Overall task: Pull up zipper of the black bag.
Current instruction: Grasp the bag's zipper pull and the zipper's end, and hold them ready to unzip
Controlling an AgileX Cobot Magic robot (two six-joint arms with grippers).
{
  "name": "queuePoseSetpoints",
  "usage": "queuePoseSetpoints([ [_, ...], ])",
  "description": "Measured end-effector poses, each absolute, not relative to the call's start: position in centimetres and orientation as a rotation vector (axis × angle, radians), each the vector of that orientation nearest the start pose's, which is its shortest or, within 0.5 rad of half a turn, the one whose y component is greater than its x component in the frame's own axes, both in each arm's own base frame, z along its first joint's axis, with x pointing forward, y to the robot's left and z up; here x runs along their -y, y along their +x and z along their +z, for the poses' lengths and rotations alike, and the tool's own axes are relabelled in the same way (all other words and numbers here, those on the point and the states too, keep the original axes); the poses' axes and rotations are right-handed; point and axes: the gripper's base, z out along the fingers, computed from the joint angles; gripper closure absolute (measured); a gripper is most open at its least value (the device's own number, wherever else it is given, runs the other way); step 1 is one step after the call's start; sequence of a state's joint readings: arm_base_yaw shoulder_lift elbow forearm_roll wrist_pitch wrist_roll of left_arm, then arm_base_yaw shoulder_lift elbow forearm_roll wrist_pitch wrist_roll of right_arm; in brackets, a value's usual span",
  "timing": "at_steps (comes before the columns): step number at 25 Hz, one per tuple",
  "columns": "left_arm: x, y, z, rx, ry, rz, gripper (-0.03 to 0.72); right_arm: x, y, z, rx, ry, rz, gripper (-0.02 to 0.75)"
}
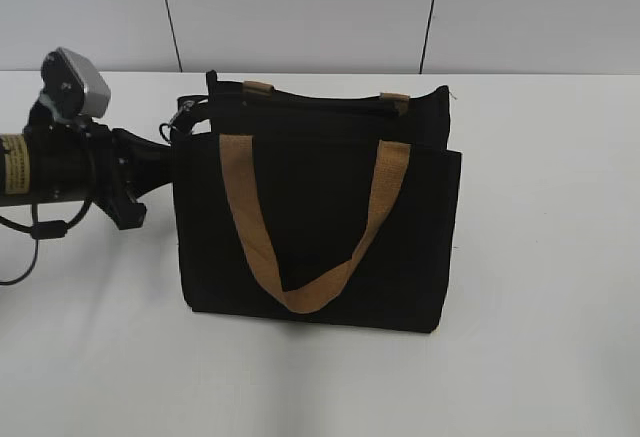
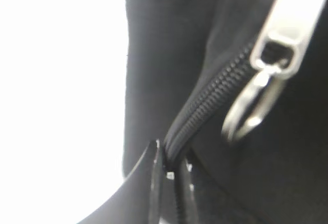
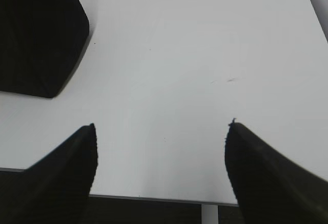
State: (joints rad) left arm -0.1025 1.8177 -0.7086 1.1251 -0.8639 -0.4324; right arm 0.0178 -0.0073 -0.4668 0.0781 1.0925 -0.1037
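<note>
White table [image 1: 560,357], black bag [image 1: 320,247] upright: left gripper [image 2: 168,183] clenched on zip track end, right gripper [image 3: 161,172] released; zipper [image 2: 277,49] ungrasped, to be seized next.

The black bag [image 1: 318,227] stands upright in the middle of the exterior frame, a rectangular black fabric tote with a front pocket panel across most of its face. One tan-brown webbing handle droops down over that panel in a V; only the two short tan ends of the other show at the top edge. In the left wrist view the bag's dark fabric fills the centre and right of the frame, and a black zip track runs diagonally from lower centre to upper right. The zipper [image 2: 279,49], a silver-grey metal slider with a ring hanging below it, sits at the upper right
</note>
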Motion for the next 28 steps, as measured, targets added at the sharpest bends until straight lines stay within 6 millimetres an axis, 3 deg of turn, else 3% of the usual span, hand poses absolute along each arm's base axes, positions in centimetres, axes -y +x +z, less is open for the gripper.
queuePoseSetpoints([
  [8, 8.2, 28.2, 21.9, -1.715, 0.899, -0.354, 0.666, -0.6, -0.4, 26.6, -2.095, -0.131, 0.043, 0.150],
  [12, 7.6, 27.3, 24.3, -1.714, 0.831, -0.292, 0.666, -0.6, -0.4, 26.6, -2.095, -0.131, 0.043, 0.150],
  [23, 7.7, 27.3, 25.6, -1.734, 0.793, -0.347, 0.666, -0.8, -0.4, 27.1, -2.089, -0.136, 0.070, 0.150],
  [28, 7.9, 27.5, 26.4, -1.712, 0.779, -0.373, 0.666, -1.4, 2.0, 29.2, -2.132, -0.132, 0.166, 0.150],
])
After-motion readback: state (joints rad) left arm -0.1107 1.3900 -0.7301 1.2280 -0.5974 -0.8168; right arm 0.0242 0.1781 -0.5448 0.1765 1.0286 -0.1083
